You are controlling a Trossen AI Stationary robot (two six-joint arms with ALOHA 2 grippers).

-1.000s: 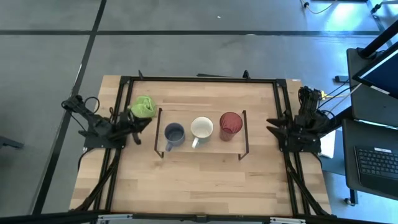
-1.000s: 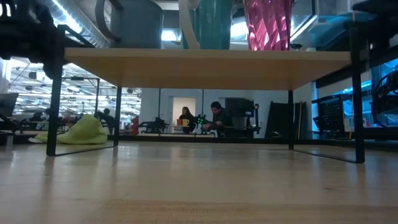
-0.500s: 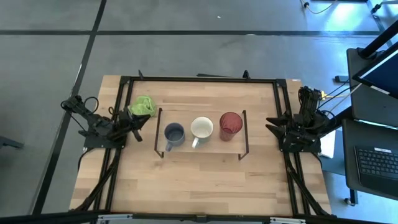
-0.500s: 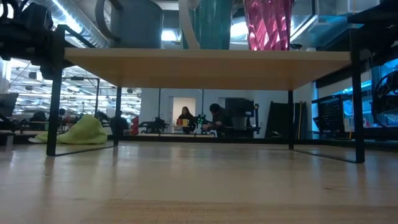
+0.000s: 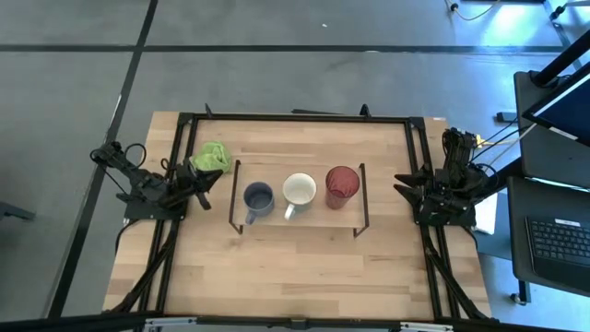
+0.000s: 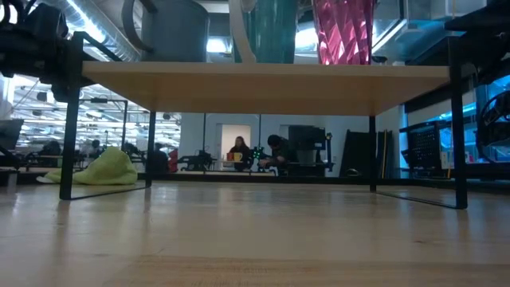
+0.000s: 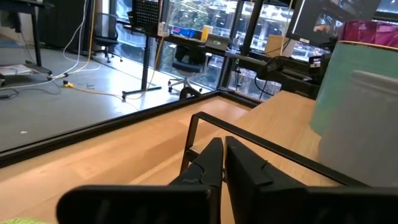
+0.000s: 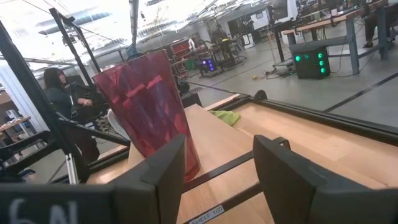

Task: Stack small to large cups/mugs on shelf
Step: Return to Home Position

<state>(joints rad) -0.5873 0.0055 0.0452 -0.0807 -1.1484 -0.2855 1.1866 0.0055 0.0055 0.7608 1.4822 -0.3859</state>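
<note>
High view, shelf (image 5: pixel 313 221) lengthwise left-right, tumbler (image 5: pixel 342 184) upright

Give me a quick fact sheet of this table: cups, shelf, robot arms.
Shelf: low wooden board on black wire legs, mid-table
On the shelf: blue mug, white mug, red tumbler, in a row
Order: small to large, from the left arm's side to the right arm's
Green cloth: on the table beside the shelf
Left gripper: shut, empty, at the left edge
Right gripper: open, empty, at the right edge
</note>
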